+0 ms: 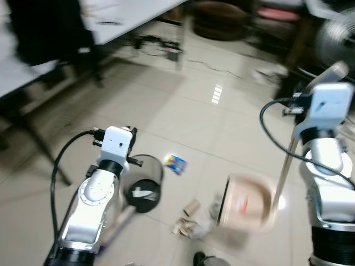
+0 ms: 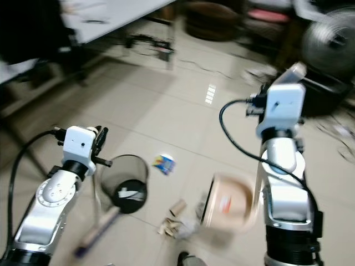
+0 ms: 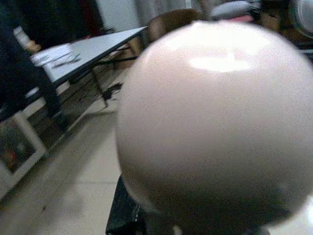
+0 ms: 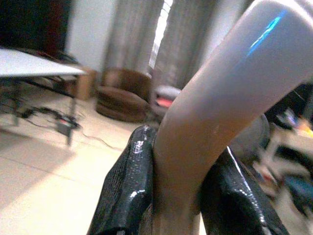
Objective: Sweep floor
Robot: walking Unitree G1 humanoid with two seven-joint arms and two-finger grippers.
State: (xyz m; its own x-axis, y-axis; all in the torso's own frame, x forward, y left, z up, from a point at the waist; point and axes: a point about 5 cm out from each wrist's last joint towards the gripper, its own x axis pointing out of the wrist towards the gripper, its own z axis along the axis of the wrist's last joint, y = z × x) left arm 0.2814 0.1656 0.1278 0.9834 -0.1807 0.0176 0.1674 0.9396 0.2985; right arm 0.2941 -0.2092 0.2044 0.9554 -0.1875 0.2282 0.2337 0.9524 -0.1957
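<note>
A beige dustpan (image 1: 247, 208) hovers tilted just above the tiled floor, its long handle (image 1: 284, 169) rising to my right arm. In the right wrist view my right gripper (image 4: 181, 198) is shut on that handle's curved top. My left gripper (image 3: 146, 221) holds the broom handle, whose rounded beige end (image 3: 220, 117) sits close to the left wrist camera with one black finger (image 3: 121, 218) under it. The broom's stick (image 1: 118, 223) slants down below my left arm. Litter lies left of the dustpan: a blue wrapper (image 1: 176, 163), a cardboard tube (image 1: 192, 208) and crumpled paper (image 1: 186, 226).
A round wire wastebasket (image 1: 145, 191) with a black bottom stands by my left arm. A white table (image 1: 127, 19) with dark legs (image 1: 44, 147) runs along the back left, cables (image 1: 161, 47) beneath it. A fan (image 1: 335, 36) and a brown chair (image 1: 222, 19) stand far off.
</note>
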